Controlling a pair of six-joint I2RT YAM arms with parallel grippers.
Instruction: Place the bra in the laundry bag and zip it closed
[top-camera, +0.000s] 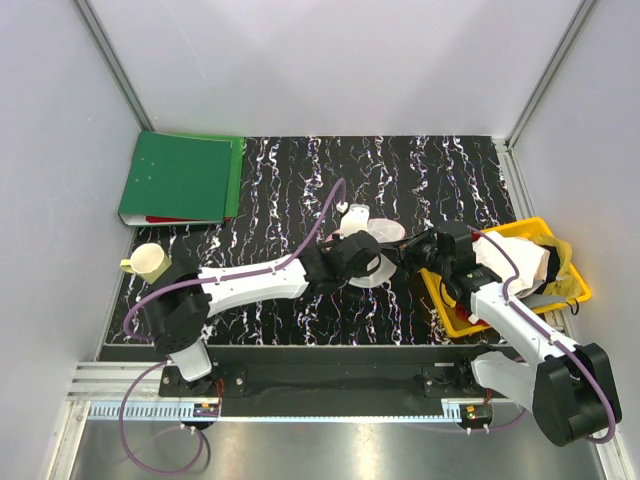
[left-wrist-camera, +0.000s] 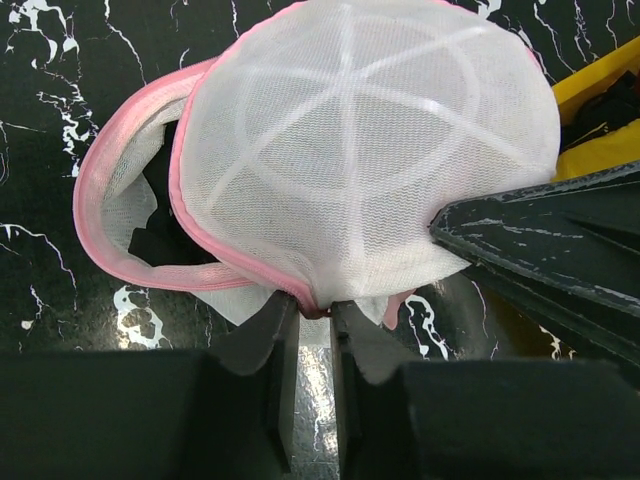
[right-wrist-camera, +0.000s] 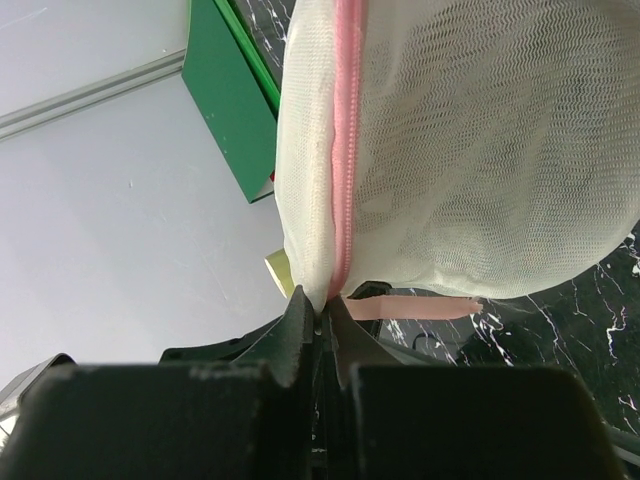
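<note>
The laundry bag (top-camera: 372, 232), a white mesh drum with pink rims, hangs between both grippers at the table's middle. In the left wrist view its round spoked end (left-wrist-camera: 360, 140) faces me. The lid gapes at the left, and the black bra (left-wrist-camera: 160, 215) shows inside the opening. My left gripper (left-wrist-camera: 316, 312) is shut on the pink zip rim at the bag's lower edge. My right gripper (right-wrist-camera: 322, 300) is shut on the bag (right-wrist-camera: 470, 150) at its pink zip seam. In the top view the left gripper (top-camera: 362, 262) and right gripper (top-camera: 408, 250) flank the bag.
A yellow plastic basket (top-camera: 455, 318) with white and red clothes stands at the right, under the right arm. A green folder (top-camera: 180, 178) lies at the back left. A yellow cup (top-camera: 150, 262) stands by the left arm's base.
</note>
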